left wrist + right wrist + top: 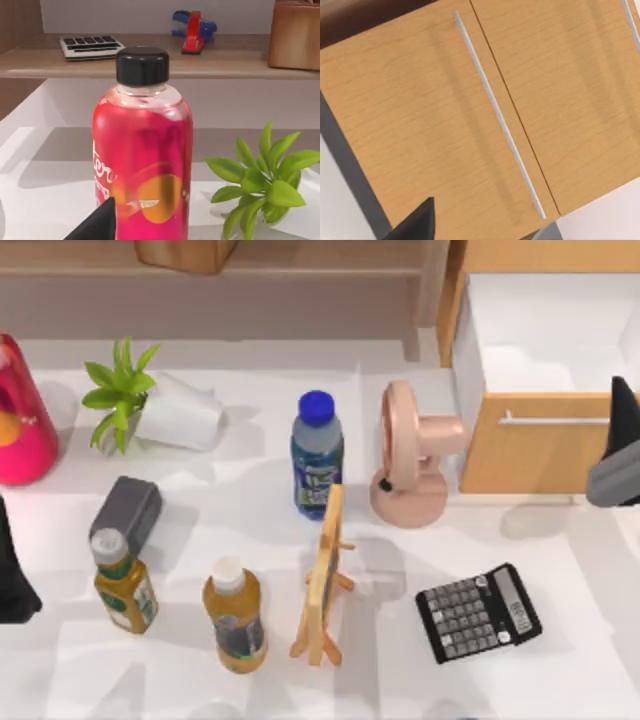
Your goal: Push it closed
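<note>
Drawer (535, 370) at the upper right of the top view, pulled out from its cabinet so that its white inner walls show; its light-brown front panel (530, 455) faces the lower edge of the frame, with the silver bar handle (555, 421) running left to right across it. Right gripper (618, 455) at the right edge of the top view, just beside the panel's right end, near handle height; whether its fingers are spread or closed cannot be told, and nothing is seen in its hold. Judged from this, closing calls for a push toward the top of the frame, square to the handle's long axis. Right arm is much the nearer; left gripper (15, 575) sits at the far left edge, by a pink bottle (142, 165).
</note>
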### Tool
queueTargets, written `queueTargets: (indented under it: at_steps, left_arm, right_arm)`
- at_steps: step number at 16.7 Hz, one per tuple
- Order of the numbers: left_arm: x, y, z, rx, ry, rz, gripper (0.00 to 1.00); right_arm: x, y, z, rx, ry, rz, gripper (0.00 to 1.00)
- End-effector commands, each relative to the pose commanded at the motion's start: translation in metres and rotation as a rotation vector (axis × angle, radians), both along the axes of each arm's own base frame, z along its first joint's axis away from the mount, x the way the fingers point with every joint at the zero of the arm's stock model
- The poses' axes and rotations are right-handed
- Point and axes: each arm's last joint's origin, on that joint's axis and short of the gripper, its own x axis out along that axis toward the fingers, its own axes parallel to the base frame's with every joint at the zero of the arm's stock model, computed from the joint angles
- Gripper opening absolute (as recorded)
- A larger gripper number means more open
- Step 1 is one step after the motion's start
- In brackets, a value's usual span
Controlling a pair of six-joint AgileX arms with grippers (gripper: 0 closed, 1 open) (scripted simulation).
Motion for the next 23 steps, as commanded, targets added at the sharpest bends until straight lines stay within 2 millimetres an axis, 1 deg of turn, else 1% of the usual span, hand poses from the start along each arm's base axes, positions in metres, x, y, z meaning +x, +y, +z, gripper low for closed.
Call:
queueTargets:
  at_steps: [4,7,10,12,18,23]
  left_arm:
    - [0.0,0.0,0.0,0.0,0.0,0.0,1.0]
    - [0.0,0.0,0.0,0.0,0.0,0.0,1.0]
    - [0.0,0.0,0.0,0.0,0.0,0.0,1.0]
    - [0.0,0.0,0.0,0.0,0.0,0.0,1.0]
    - [0.0,0.0,0.0,0.0,0.0,0.0,1.0]
    - [0.0,0.0,0.0,0.0,0.0,0.0,1.0]
  right_arm:
    - [0.0,0.013,-0.033,-0.169,0.104,-0.106,1.0]
    - [0.004,0.016,-0.053,-0.278,0.173,-0.178,1.0]
    - [0.008,0.016,-0.068,-0.357,0.224,-0.225,1.0]
    - [0.01,0.016,-0.073,-0.38,0.236,-0.24,1.0]
    - [0.01,0.016,-0.075,-0.386,0.246,-0.241,1.0]
    - [0.028,0.016,-0.073,-0.384,0.238,-0.243,1.0]
